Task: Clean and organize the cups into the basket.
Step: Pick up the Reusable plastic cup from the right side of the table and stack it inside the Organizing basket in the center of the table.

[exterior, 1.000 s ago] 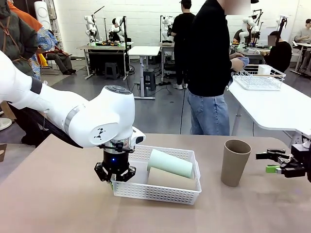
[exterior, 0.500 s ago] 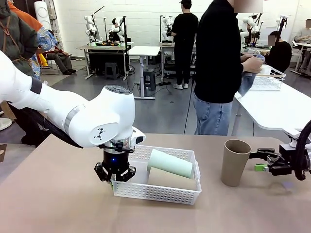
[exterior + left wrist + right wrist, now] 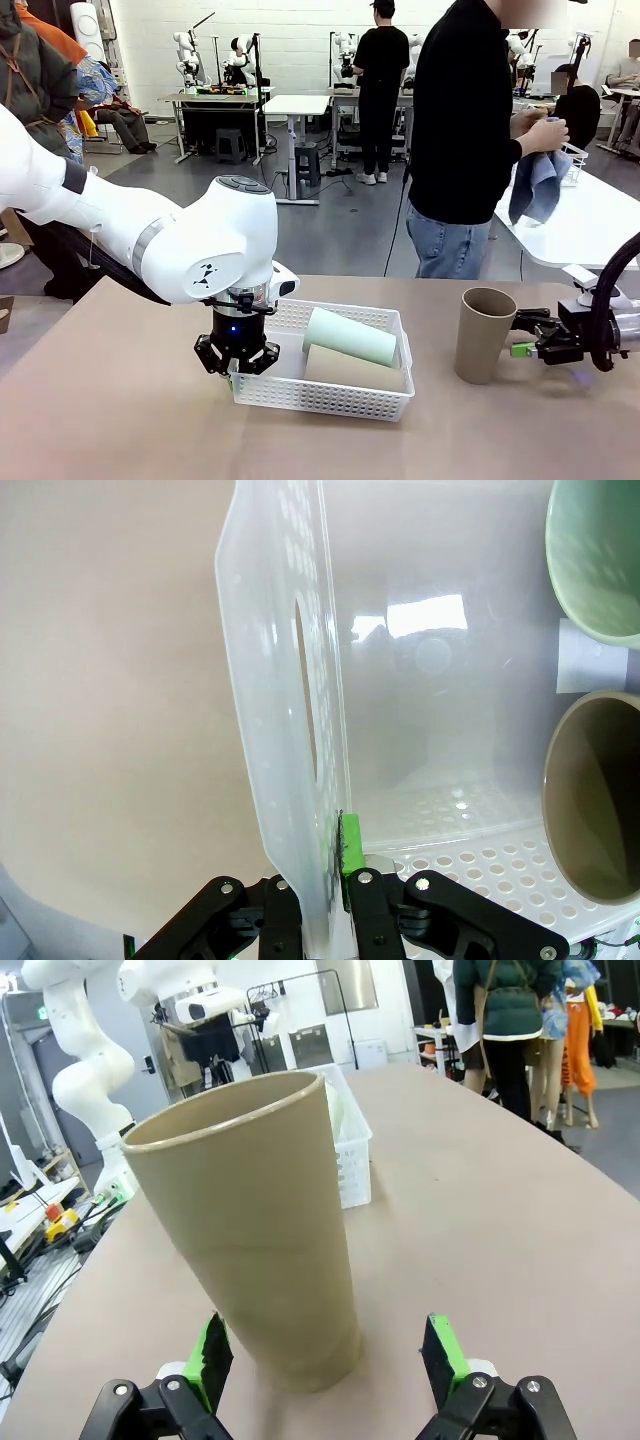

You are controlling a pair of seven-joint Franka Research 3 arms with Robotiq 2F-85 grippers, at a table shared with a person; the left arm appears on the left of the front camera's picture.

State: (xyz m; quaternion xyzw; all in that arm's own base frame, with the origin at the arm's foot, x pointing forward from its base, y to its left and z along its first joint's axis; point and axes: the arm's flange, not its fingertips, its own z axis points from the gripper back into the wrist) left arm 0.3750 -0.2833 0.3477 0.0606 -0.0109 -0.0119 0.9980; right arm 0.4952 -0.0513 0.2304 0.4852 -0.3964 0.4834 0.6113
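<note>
A white perforated basket (image 3: pixel 330 390) sits mid-table with a mint green cup (image 3: pixel 350 337) lying on its side inside, beside a tan cup (image 3: pixel 355 368). My left gripper (image 3: pixel 237 370) is shut on the basket's left end wall; in the left wrist view the green pads (image 3: pixel 350 842) pinch that wall (image 3: pixel 280 680), with the mint cup (image 3: pixel 600 560) and tan cup (image 3: pixel 595 790) mouths facing the camera. Another tan cup (image 3: pixel 482 335) stands upright to the right. My right gripper (image 3: pixel 522 340) is open just beside it, and the cup (image 3: pixel 260 1230) stands close between the spread fingers (image 3: pixel 213 1350).
A person stands at the table's far side, wiping with a blue cloth (image 3: pixel 537 185). A white table (image 3: pixel 570 230) stands behind at the right. Bare tan tabletop (image 3: pixel 110 400) lies left of and in front of the basket.
My right gripper has slid left, up to the standing tan cup. The person has shifted right, and the blue cloth now hangs lower. The left gripper and basket have not moved.
</note>
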